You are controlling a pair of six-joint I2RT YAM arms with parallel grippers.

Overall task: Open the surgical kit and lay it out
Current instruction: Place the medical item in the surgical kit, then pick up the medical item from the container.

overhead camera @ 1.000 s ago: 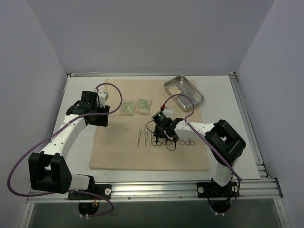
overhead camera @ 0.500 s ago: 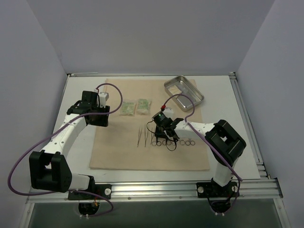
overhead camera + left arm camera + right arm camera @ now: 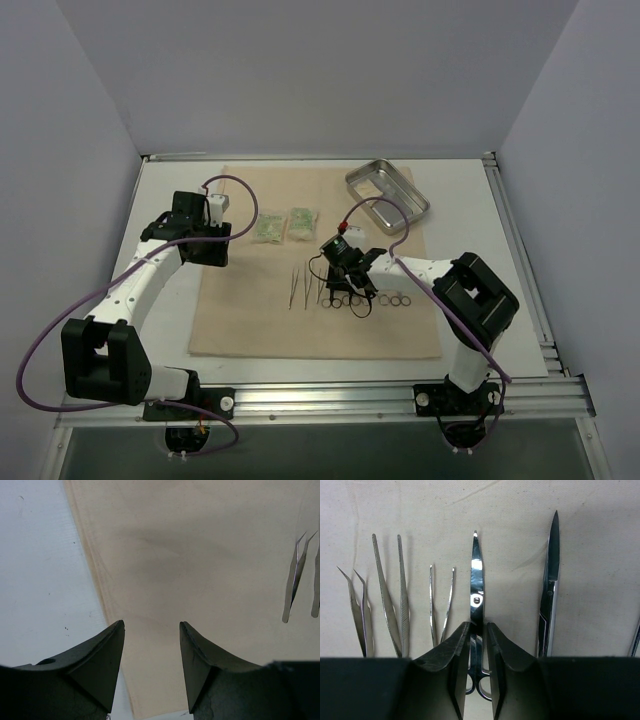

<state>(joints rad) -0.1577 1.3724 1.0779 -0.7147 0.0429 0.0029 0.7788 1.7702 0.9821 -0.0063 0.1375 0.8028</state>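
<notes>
— Where do the shiny steel scissor-handled forceps point(image 3: 476, 580) lie?
— Flat on the beige cloth wrap point(image 3: 520, 510), between the right gripper's point(image 3: 477, 627) jaws, tips pointing away.
— The thin metal tweezers point(image 3: 385, 597)?
— Three pairs, side by side, just left of those jaws.

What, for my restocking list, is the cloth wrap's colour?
Plain beige cloth wrap; top external view.

Inspection for legible markings, all three views: I can read no text, label, brand, number or sign anywhere. The only printed surfaces I find are the two small packets point(image 3: 270, 227) in the upper middle of the top view, lying on the cloth wrap point(image 3: 250, 310). Their green print is too small to make out.
</notes>
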